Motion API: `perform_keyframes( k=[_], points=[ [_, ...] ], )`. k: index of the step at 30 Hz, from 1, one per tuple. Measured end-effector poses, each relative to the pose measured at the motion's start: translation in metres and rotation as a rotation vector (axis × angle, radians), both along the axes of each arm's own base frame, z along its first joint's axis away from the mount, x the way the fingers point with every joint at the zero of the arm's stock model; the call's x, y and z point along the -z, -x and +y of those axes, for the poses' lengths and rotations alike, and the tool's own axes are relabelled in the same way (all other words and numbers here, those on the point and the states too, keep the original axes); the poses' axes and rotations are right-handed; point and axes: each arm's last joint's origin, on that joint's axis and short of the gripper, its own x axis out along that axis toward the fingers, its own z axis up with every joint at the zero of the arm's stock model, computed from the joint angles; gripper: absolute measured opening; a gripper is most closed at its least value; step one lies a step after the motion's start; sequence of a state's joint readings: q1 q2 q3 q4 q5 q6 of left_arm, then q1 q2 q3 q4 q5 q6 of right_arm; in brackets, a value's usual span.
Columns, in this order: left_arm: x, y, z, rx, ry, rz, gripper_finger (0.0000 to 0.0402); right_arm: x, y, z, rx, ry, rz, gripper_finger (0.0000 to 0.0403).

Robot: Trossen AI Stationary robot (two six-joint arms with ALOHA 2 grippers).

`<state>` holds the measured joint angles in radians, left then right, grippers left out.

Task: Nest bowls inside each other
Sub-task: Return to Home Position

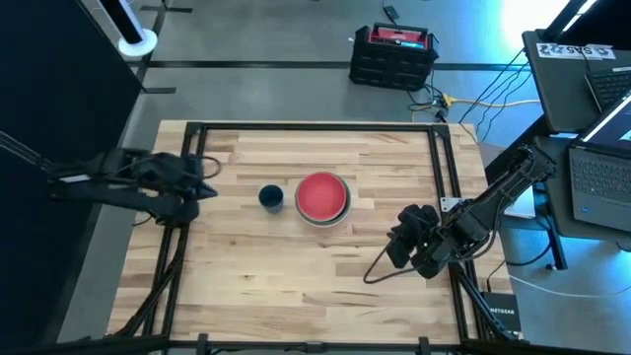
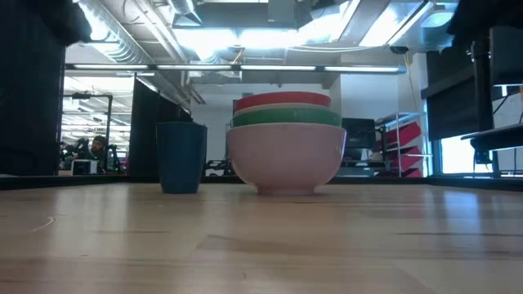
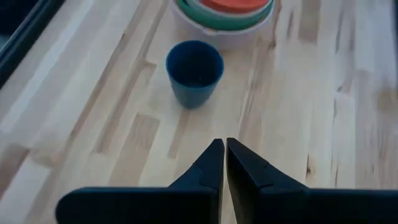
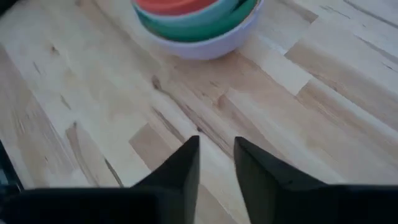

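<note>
The nested bowls (image 1: 322, 197) look light, stiff and slick, best pinched at the rim. Well clear of them, the left pincer (image 3: 224, 144) is pressed together and the right pincer (image 4: 216, 146) slightly spread.

The stack of bowls (image 2: 286, 139) stood on the wooden tabletop (image 2: 261, 237), a pale pink bowl (image 2: 286, 163) outermost, a green bowl (image 2: 286, 118) inside it, a red bowl (image 2: 283, 100) topmost; a dark blue cup (image 2: 181, 157) stood upright just beside it.

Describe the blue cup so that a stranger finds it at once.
Look at the wooden table, near its middle, where the bowl stack stands. Just left of the stack, not touching, stands the cup: dark blue, upright, far narrower than the stack.
</note>
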<state>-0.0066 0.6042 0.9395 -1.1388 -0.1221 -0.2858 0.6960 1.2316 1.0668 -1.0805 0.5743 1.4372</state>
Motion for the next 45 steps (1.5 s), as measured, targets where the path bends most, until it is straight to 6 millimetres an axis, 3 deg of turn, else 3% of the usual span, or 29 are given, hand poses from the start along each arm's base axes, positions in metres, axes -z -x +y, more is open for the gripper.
perform_keyframes(
  k=[5,19,24,29,33,45],
  points=[
    [0.031,0.019,0.000,0.005,0.004,-0.220,0.0000,-0.002,-0.011,-0.009,0.067,-0.024,-0.049,0.0012],
    [0.067,0.031,0.003,-0.241,0.189,-0.377,0.0000,-0.004,-0.025,-0.026,0.173,-0.006,-0.113,0.0001],
    [0.068,0.003,0.003,-0.146,0.042,-0.569,0.0000,-0.004,-0.027,-0.029,0.171,0.008,-0.104,0.0000],
    [0.091,-0.016,0.000,0.017,-0.042,-0.699,0.0000,-0.004,-0.027,-0.029,0.150,0.023,-0.096,0.0000],
    [0.106,-0.023,-0.004,0.151,-0.018,-0.806,0.0000,-0.004,-0.027,-0.029,0.145,0.028,-0.094,0.0000],
    [0.127,-0.018,-0.004,0.162,-0.049,-0.975,0.0000,-0.004,-0.027,-0.029,0.112,0.043,-0.079,0.0000]
  ],
)
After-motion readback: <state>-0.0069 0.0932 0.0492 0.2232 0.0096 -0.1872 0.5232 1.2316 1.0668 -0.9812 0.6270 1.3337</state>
